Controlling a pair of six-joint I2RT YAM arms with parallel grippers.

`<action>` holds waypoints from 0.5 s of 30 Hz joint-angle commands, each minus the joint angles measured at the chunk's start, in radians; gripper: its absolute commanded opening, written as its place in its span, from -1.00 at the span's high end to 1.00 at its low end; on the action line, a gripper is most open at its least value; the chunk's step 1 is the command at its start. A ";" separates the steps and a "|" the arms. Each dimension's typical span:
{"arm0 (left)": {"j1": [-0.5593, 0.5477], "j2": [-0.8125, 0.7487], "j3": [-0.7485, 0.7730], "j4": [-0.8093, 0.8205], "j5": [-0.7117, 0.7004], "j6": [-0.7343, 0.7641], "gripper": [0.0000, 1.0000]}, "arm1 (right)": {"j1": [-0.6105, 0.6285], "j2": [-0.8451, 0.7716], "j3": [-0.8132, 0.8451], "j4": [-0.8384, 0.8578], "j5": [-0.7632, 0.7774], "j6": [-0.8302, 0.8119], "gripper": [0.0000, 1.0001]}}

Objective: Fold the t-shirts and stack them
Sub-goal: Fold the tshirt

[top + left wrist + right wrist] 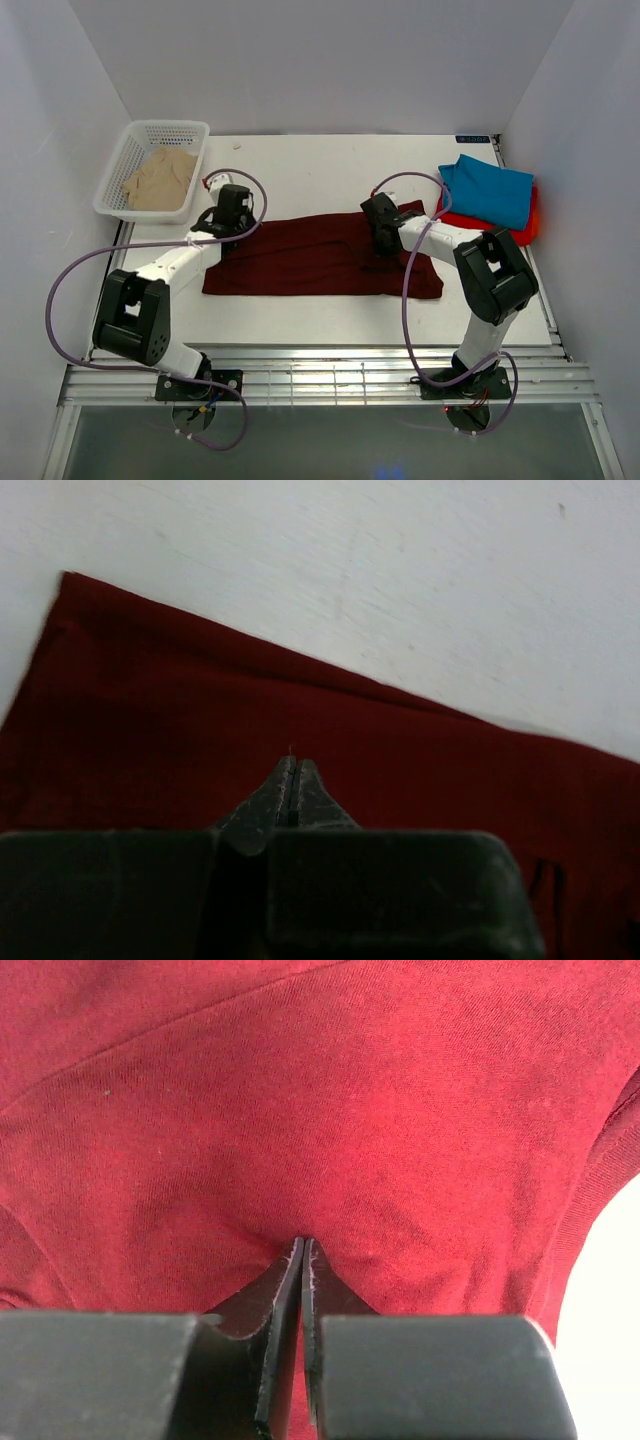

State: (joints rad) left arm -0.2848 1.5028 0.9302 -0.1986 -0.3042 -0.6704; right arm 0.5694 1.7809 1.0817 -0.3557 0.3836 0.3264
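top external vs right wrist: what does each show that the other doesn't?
Only top external: white mesh basket holding the beige t-shirt, teal-blue t-shirt lying on the red-orange t-shirt, left gripper down near the cloth's left end. Only right wrist: cloth puckering into the closed fingertips. Both: maroon t-shirt and right gripper, shut on it.

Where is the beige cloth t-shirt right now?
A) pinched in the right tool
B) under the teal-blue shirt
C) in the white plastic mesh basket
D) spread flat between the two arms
C: the beige cloth t-shirt lies bunched inside the white plastic mesh basket at the far left, away from both arms.
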 commanded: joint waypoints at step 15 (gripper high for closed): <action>-0.080 0.247 -0.088 0.008 -0.098 -0.034 1.00 | -0.048 0.074 -0.009 0.003 -0.034 0.045 0.85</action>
State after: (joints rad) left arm -0.3706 1.6829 0.8520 -0.1192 -0.3634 -0.6895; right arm 0.5449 1.7847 1.0763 -0.3340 0.3614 0.3637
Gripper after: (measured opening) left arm 0.021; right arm 0.078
